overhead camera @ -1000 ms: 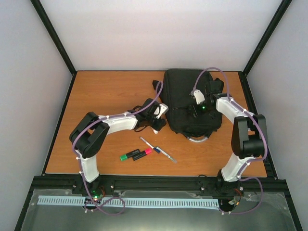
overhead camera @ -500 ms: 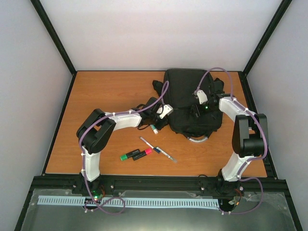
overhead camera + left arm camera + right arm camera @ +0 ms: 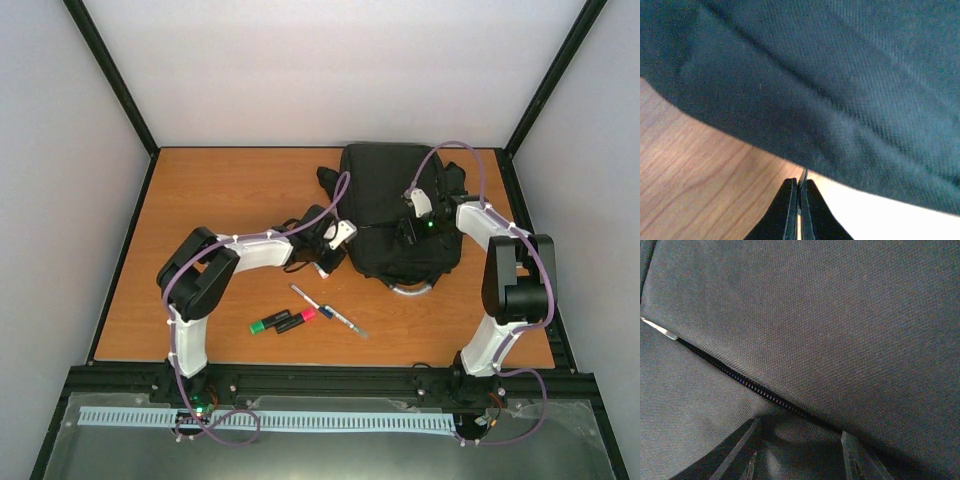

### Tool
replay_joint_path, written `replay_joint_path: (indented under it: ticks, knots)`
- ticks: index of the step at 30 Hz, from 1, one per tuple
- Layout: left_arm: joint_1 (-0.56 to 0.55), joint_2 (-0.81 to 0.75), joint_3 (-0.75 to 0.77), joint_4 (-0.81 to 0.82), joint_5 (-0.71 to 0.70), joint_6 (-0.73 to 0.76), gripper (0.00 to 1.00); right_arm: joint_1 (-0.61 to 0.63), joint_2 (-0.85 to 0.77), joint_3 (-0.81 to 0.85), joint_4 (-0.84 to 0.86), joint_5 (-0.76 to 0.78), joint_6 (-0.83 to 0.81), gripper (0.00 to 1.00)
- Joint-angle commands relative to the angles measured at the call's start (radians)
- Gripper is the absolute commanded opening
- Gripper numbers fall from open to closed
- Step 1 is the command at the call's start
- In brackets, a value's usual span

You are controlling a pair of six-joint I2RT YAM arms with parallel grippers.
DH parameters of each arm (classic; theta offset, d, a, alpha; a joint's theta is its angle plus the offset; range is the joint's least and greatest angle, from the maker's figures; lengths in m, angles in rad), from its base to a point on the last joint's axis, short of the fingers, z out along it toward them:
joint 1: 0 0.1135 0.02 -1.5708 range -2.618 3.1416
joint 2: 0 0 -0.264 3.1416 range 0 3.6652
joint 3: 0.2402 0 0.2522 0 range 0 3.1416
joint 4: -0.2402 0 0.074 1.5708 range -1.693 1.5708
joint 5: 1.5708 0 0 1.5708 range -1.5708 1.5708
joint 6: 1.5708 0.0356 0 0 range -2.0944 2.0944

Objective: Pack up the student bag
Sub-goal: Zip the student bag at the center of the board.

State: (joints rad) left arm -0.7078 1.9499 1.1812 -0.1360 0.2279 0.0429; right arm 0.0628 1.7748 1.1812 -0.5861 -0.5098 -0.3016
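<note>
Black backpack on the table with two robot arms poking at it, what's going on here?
Two robot arms are working on the student bag, which lies flat on the table. The right gripper sits open just over the bag's front zipper. The left gripper is pinched shut at the bag's left edge, low by the tabletop. Two highlighters and a couple of pens lie on the table in front, not yet packed.

The student bag (image 3: 395,200) is black woven fabric. The desk (image 3: 220,200) shows orange-brown wood grain. Nearer lie a black green-capped marker (image 3: 268,323) and a black pink-capped marker (image 3: 302,318).
</note>
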Motion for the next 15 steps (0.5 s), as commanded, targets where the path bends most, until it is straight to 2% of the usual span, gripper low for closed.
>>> replay_joint_path:
  ticks: [1, 8, 15]
  knots:
    - [-0.021, -0.069, -0.022, -0.068, -0.024, 0.013, 0.01, -0.009, 0.046, -0.015, -0.039, 0.031, 0.01, 0.46]
    - [-0.134, -0.083, -0.036, -0.12, -0.061, 0.02, 0.01, -0.009, 0.05, -0.013, -0.041, 0.025, 0.014, 0.46]
    - [-0.219, -0.074, -0.017, -0.11, -0.031, -0.005, 0.01, -0.009, 0.054, -0.012, -0.046, 0.021, 0.013, 0.45]
